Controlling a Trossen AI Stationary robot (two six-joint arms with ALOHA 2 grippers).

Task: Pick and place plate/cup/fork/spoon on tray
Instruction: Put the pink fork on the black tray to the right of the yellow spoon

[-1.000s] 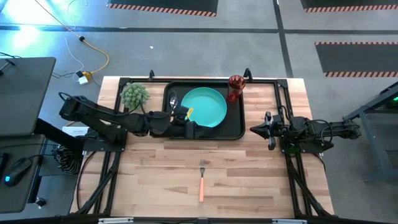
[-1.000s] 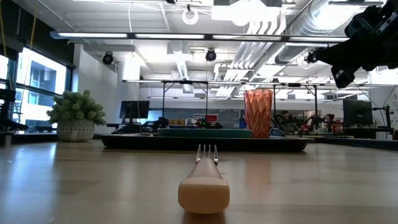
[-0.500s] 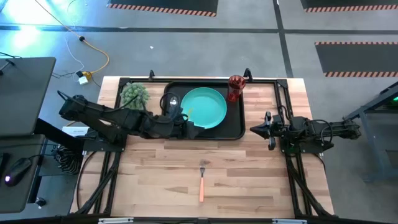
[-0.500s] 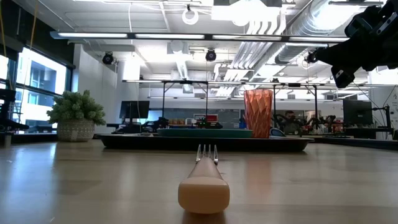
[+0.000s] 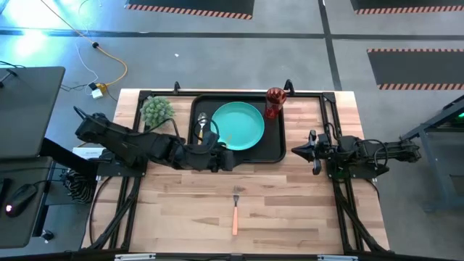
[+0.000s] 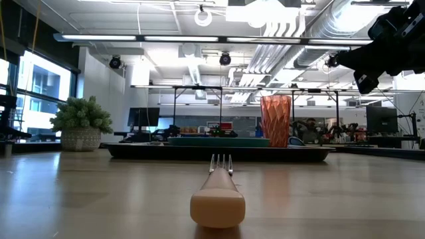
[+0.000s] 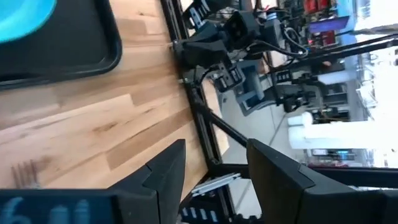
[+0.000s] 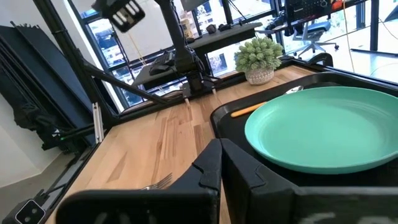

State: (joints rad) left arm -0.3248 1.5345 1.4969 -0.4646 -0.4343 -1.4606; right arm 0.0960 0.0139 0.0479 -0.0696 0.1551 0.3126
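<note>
Backing off the tray [image 5: 273, 148], spoon [image 5: 201, 123] delivered, left end effector [image 5: 217, 161] hangs empty, fingers apart; fork [image 5: 235, 206] just beyond comes next.

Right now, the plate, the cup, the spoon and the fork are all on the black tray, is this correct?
Not quite. The fork lies on the bare wooden table, in front of the tray, as the high view shows. The plate, the cup and the spoon are on the tray.
</note>
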